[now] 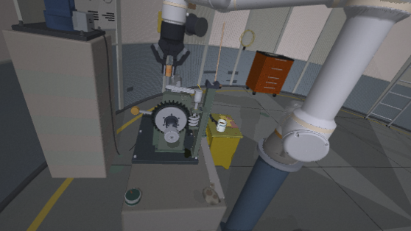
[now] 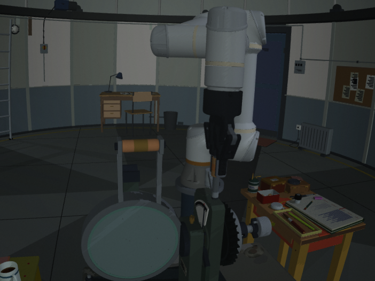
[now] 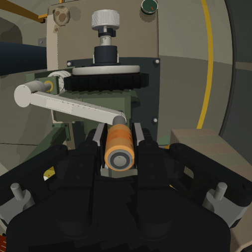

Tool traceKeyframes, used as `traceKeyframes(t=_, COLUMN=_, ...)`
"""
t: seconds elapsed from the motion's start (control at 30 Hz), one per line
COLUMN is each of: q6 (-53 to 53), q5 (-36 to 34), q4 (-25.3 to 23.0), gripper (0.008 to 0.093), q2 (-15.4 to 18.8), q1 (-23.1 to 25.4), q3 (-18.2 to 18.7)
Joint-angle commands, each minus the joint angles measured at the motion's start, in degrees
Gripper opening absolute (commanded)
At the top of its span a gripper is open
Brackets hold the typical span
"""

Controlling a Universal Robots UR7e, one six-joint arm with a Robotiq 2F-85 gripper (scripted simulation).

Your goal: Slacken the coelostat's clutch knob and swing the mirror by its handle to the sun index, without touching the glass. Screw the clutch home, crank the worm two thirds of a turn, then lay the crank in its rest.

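The crank's orange grip [image 3: 119, 147] stands upright at the end of its pale arm [image 3: 74, 107], which runs to the worm shaft beside the black toothed wheel [image 3: 105, 82]. My gripper [image 3: 119, 139] comes down from above with a finger pad on each side of the orange grip, closed on it [image 1: 168, 70]. The ribbed clutch knob [image 3: 105, 19] sticks out from the wheel's hub [image 2: 262, 226]. The round mirror [image 2: 132, 240] faces the second side camera, and its orange handle [image 2: 140, 145] sits on a tall bail above the glass, left of my arm.
A yellow stand [image 1: 222, 138] with a white mug is right of the mount. A tall beige cabinet [image 1: 60, 99] stands left. A wooden table [image 2: 305, 212] with tools and a notebook is near the knob. A green gauge [image 1: 132, 196] sits on the pedestal top.
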Motion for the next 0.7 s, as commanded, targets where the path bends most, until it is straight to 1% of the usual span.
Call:
traceKeyframes(t=0.0, q6=0.00, q5=0.07, q4=-0.08, gripper=0.0197, q2=-0.01, q1=0.00, q3=-0.01)
traceKeyframes(t=0.1, q6=0.00, q5=0.07, q4=-0.08, gripper=0.0097, q2=-0.01, q1=0.00, q3=-0.01)
traceKeyframes(t=0.13, q6=0.00, q5=0.07, q4=-0.08, gripper=0.0080, q2=-0.01, q1=0.00, q3=-0.01)
traceKeyframes(t=0.67, q6=-0.01, q5=0.07, q4=-0.02, gripper=0.0080, q2=-0.06, q1=0.00, q3=-0.02)
